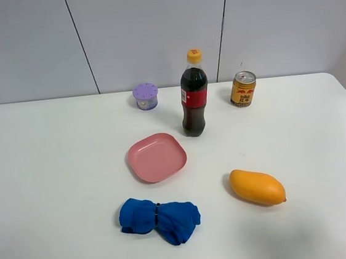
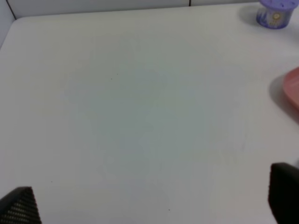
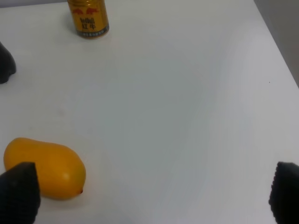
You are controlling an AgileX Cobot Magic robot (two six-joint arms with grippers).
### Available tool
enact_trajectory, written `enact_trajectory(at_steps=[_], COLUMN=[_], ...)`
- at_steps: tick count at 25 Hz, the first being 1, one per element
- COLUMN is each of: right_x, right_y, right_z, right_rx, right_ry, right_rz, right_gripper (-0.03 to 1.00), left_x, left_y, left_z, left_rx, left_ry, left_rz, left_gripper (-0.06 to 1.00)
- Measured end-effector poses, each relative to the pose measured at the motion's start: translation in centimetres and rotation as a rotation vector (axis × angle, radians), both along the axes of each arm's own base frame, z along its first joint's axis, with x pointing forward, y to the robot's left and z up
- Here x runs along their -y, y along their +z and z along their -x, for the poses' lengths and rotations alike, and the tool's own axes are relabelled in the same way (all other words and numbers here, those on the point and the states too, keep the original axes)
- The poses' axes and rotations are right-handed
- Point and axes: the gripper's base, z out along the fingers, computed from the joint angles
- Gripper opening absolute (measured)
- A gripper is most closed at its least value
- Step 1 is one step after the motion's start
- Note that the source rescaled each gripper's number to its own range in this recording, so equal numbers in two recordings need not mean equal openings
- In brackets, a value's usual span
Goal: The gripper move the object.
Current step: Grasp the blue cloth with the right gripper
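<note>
Standing near the red-labelled cola bottle (image 1: 193,96), a gold can (image 1: 243,89) shows red bulls.

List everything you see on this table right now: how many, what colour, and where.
table: one, white, under everything
round container: one, purple, at the back, left of the bottle
cola bottle: one, dark with red label and yellow cap, upright, back centre
can: one, gold, upright, right of the bottle
plate: one, pink, centre
mango: one, orange-yellow, front right
cloth: one, blue, bunched, in front of the plate
left gripper: one, black, open, over bare table
right gripper: one, black, open, high above the table
</note>
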Motion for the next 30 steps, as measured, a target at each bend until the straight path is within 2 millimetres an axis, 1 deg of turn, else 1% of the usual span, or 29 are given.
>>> enact_trajectory(at_steps=[8,15,18,22,24,27,30], right_x=[-0.1,-1.1,-1.6,-2.4,-3.0,-4.4,-6.3], right_y=[0.0,0.0,1.4,5.0,6.6,8.7,9.8], right_z=[-0.2,-3.1,-4.5,-6.9,-8.3,-11.3,-14.3], right_rx=[-0.013,-0.200,-0.210,-0.156,-0.165,-0.208,-0.262], right_ry=[0.011,0.171,0.231,0.311,0.341,0.389,0.446], right_rz=[-0.005,-0.036,-0.043,-0.040,-0.038,-0.032,-0.010], right_gripper=[1.00,1.00,1.00,1.00,1.00,1.00,1.00], left_x=[0.0,0.0,0.0,0.0,0.0,0.0,0.0], left_y=[0.0,0.0,0.0,0.0,0.0,0.0,0.0], left_z=[0.0,0.0,0.0,0.0,0.0,0.0,0.0], left_rx=[0.000,0.000,0.000,0.000,0.000,0.000,0.000], left_ry=[0.000,0.000,0.000,0.000,0.000,0.000,0.000], left_rz=[0.000,0.000,0.000,0.000,0.000,0.000,0.000], left_gripper=[1.00,1.00,1.00,1.00,1.00,1.00,1.00])
